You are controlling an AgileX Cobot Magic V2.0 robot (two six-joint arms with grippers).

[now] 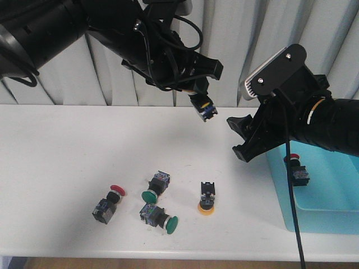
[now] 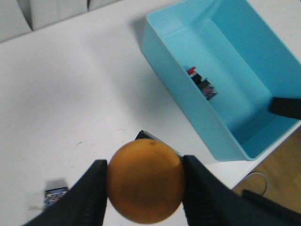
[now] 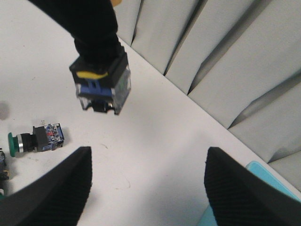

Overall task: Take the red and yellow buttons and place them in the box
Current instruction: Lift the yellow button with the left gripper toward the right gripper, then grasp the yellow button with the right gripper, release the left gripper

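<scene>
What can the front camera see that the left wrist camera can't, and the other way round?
Only the front view shows the two green-capped push-button switches, the red-capped switch on the white table and the open right end effector. Only the left wrist view shows the held switch's round yellow domed cap close up. Both show the light-blue rectangular plastic tray holding one red-capped switch, and the left end effector.

Yellow button (image 1: 203, 107) held aloft, red button (image 1: 295, 168) inside blue box (image 1: 325, 212), four more on table
</scene>
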